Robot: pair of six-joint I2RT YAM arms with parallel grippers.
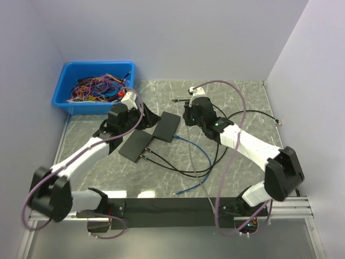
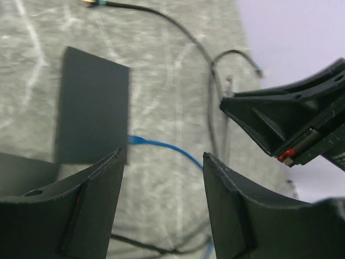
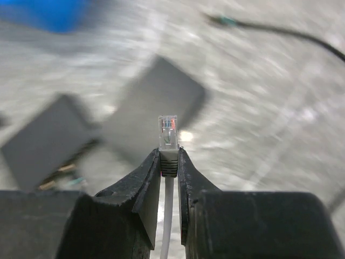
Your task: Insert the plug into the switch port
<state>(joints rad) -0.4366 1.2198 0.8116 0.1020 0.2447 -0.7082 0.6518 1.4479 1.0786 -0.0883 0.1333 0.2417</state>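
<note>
The plug (image 3: 168,132) is pinched by its boot between the fingers of the right gripper (image 3: 170,157). Its clear tip stands out ahead and its pale cable (image 3: 166,216) runs back between the jaws. It is held in the air above the table (image 1: 242,102), near the far switch (image 1: 167,126) but apart from it. The left gripper (image 2: 163,161) is spread wide with nothing between its fingers, and it hangs high above the table.

For a clean insertion, the plug should be brought low and set square to a free port, with its latch side matched to the notch. It should then be pushed straight along its own axis until it seats. The pinch should be kept firm so that the tip is not rocked sideways. As the box is light and could slide, it might well be steadied by the empty gripper.

The ports themselves are not shown in any view. They are judged to lie on the edge where the blue cable (image 1: 200,150) enters the far switch, and on the matching edge of the near switch (image 1: 138,145), where dark leads are plugged in. The right wrist view is smeared, so the boxes appear there only as dark shapes. Which ports are free, and perhaps which switch is meant, cannot be told. The plug's latch side cannot be made out with confidence either.
</note>
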